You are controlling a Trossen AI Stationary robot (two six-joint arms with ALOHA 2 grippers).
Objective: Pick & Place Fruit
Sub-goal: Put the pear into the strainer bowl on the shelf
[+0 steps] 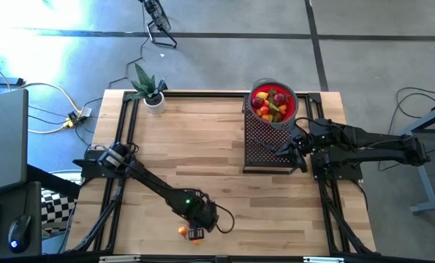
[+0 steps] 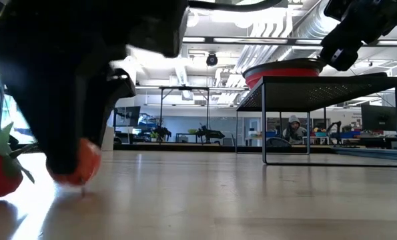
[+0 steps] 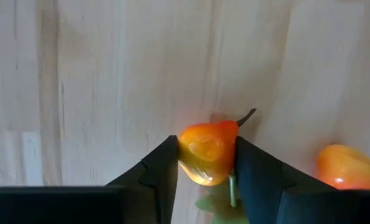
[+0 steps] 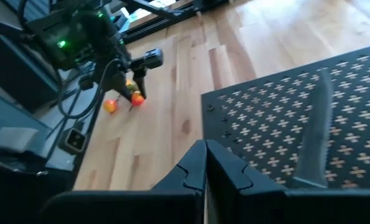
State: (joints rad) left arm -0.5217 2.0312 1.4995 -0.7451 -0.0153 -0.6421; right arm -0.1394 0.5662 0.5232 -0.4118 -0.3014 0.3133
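My left gripper (image 3: 206, 147) stands near the table's front edge (image 1: 196, 232), pointing down, shut on a small orange-yellow fruit (image 3: 208, 152) with a dark stem. A second orange fruit (image 3: 346, 167) lies loose on the wood just beside it (image 1: 183, 231). The red bowl (image 1: 294, 108), filled with several fruits, stands on the far end of a black perforated stand (image 1: 265, 150) at the back right. My right gripper (image 4: 204, 167) is shut and holds nothing, at the stand's right edge (image 1: 290, 148). My left gripper pinches the fruit between its two fingers, one on each of its sides (image 3: 186, 155). The fingers come from above, pointing steeply down. The fruit's underside (image 2: 78, 179) looks to be on the tabletop; its stem (image 3: 247, 116) sticks out past the fingers.
A potted green plant (image 1: 150, 91) stands at the far left corner. A grey knife blade (image 4: 314, 140) lies on the stand's top. Bare wood (image 1: 195, 153) stretches between the left gripper and the stand. Black frame rails (image 1: 122, 139) run along the table's sides.
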